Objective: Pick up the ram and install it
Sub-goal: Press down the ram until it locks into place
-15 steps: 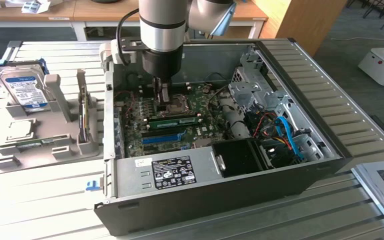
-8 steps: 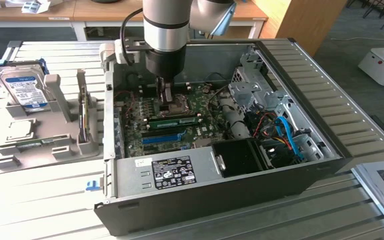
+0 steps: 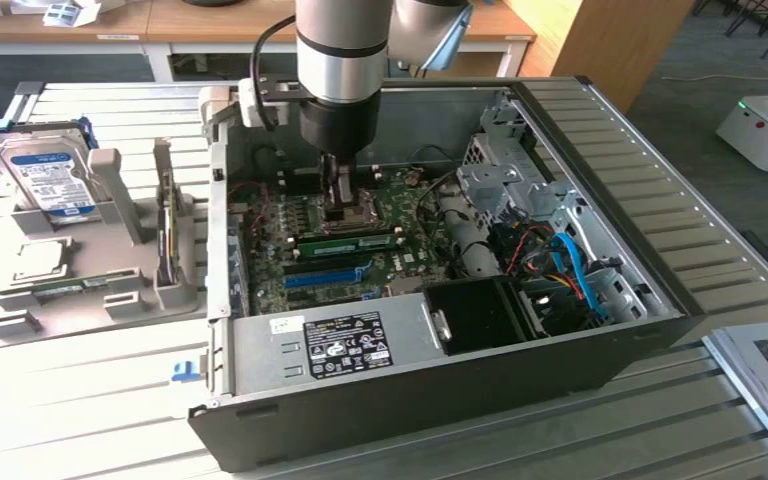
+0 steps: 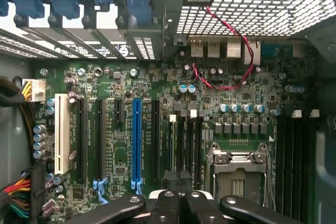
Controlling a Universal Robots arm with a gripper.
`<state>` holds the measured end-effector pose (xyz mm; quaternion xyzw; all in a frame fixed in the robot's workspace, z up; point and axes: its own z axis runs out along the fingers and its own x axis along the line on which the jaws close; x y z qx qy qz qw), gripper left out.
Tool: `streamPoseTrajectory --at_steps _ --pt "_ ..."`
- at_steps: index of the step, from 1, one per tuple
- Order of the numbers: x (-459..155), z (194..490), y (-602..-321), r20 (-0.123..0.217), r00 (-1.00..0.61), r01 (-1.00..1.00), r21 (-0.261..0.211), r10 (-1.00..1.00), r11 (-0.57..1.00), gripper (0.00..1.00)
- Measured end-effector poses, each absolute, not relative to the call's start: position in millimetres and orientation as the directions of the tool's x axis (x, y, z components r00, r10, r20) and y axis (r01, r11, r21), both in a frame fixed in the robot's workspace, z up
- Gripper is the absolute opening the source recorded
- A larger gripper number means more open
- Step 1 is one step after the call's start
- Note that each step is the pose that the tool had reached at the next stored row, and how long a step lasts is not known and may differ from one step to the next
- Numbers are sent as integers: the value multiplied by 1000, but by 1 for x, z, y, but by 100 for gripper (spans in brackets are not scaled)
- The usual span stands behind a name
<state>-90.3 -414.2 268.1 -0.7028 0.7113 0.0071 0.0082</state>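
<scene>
The ram [image 3: 345,240], a long green stick with a small white label, stands on edge in a slot of the motherboard [image 3: 411,262] inside the open computer case. My gripper [image 3: 348,212] hangs straight down into the case, its tips just above and behind the ram; whether they touch it I cannot tell. In the wrist view the black fingers [image 4: 167,205] are pressed together, so the gripper [image 4: 181,203] is shut with nothing visible between them, above the black slots beside the processor socket [image 4: 239,174].
A blue slot [image 3: 324,275] [image 4: 136,140] lies next to the ram. The case walls [image 3: 598,150], drive cage and cables [image 3: 564,265] crowd the exterior view's right. A grey holder [image 3: 117,270] on the exterior view's left carries a hard drive [image 3: 44,175].
</scene>
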Motion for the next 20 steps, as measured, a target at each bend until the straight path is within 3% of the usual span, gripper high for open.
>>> streamPoseTrajectory --at_steps 20 --pt "-74 268 -414 -22 -12 -1000 -1 -1000 12 10"
